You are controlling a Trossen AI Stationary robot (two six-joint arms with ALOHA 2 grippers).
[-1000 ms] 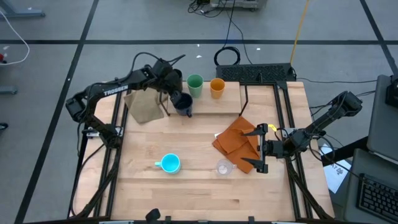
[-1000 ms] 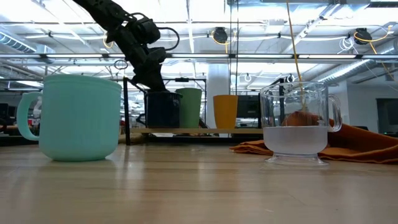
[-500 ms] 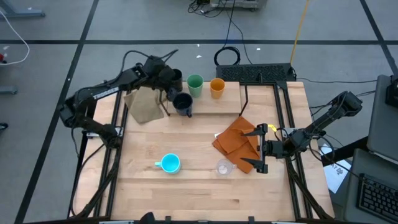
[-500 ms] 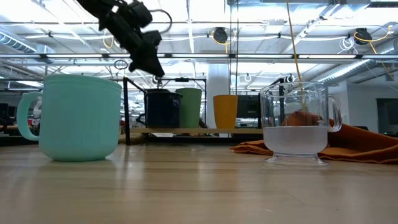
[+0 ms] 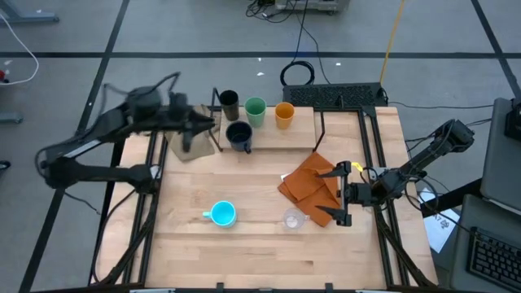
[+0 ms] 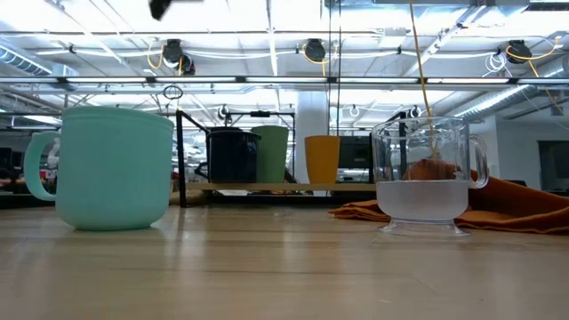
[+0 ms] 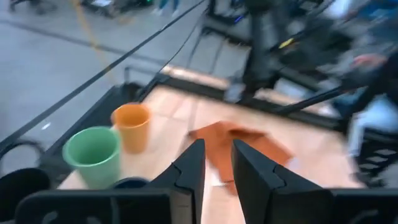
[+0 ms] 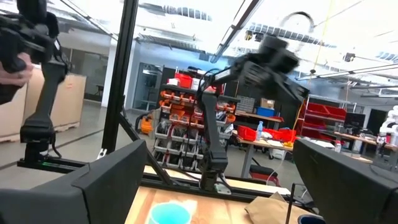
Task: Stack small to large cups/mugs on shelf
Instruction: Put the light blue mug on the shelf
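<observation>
On the shelf [image 5: 281, 138] at the far side stand the dark brown cup [image 5: 229, 102], the green cup [image 5: 256, 110], the orange cup [image 5: 284, 113] and the navy mug [image 5: 238, 135]. The light blue mug [image 5: 222, 214] and the small clear cup [image 5: 292, 218] stand upright on the tabletop nearer the front. My left gripper [image 5: 202, 124] hangs blurred in the air left of the shelf; its fingers [image 7: 193, 171] stand a narrow gap apart with nothing between them. My right gripper [image 5: 330, 195] waits wide open at the right, beside an orange cloth [image 5: 309, 183], and touches nothing.
A tan cloth [image 5: 189, 140] lies on the table left of the shelf, below my left gripper. The orange cloth lies crumpled between the shelf and my right gripper. Black frame rails [image 5: 370, 155] run along the table's sides. Bare wood [image 5: 269, 260] lies along the near edge.
My left gripper has risen from the cups at the shelf's left end and drawn back toward the table's left edge, tipping closer to level. It leaves the low view almost entirely. The dark brown cup, covered by it before, now shows. No cup has moved.
</observation>
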